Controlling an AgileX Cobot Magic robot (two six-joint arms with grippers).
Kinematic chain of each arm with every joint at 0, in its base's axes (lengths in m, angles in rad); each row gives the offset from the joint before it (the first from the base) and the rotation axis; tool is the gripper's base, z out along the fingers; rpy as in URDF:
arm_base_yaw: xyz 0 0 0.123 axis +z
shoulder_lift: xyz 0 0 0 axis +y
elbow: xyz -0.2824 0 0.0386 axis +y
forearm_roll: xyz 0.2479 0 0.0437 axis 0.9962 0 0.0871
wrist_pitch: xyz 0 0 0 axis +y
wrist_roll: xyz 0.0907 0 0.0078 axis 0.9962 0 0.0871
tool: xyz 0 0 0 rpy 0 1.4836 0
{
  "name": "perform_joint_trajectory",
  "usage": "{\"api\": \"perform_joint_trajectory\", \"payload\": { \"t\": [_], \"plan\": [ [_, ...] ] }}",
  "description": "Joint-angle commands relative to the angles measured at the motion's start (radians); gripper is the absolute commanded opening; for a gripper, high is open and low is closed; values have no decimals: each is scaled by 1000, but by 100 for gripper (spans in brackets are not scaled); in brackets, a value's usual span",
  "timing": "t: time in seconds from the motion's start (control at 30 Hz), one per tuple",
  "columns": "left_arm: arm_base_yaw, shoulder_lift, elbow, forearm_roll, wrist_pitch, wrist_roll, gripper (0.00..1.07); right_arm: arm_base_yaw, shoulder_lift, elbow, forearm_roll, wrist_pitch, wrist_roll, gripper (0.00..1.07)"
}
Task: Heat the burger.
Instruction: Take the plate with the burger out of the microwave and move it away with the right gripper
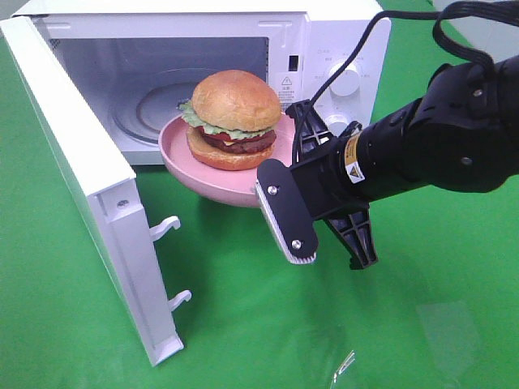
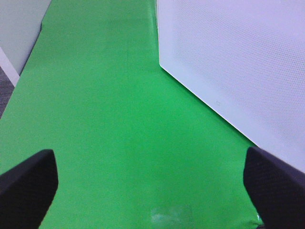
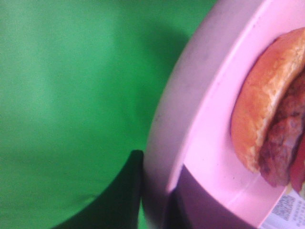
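The plate (image 1: 207, 174) is being pinched at its rim by the right gripper (image 3: 157, 200), so the burger (image 1: 233, 118) risks sliding off at the microwave (image 1: 324, 57) sill, while the left gripper (image 2: 147, 183) is being kept wide apart.

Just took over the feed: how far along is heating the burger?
Done: the microwave door stands open. In hand: the right gripper is shut on the rim of the pink plate carrying the burger, held at the opening. Left: set it on the glass turntable, shut the door, start heating.

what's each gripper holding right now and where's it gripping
The right gripper pinches the pink plate by its rim, with the burger riding on it. The left gripper is open and holds nothing.
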Motion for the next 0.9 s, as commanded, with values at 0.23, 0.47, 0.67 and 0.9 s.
{"api": "perform_joint_trajectory", "payload": {
  "t": [0.23, 0.47, 0.67, 0.9],
  "plan": [
    [4, -6, 3, -2, -13, 0, 98, 5, -125, 84, -10, -30, 44, 0],
    [4, -6, 3, -2, -13, 0, 98, 5, -231, 168, -10, 21, 44, 0],
    [4, -6, 3, -2, -13, 0, 98, 5, -330, 239, -10, 40, 51, 0],
    [4, -6, 3, -2, -13, 0, 98, 5, -442, 275, -17, 128, 101, 0]
  ]
}}
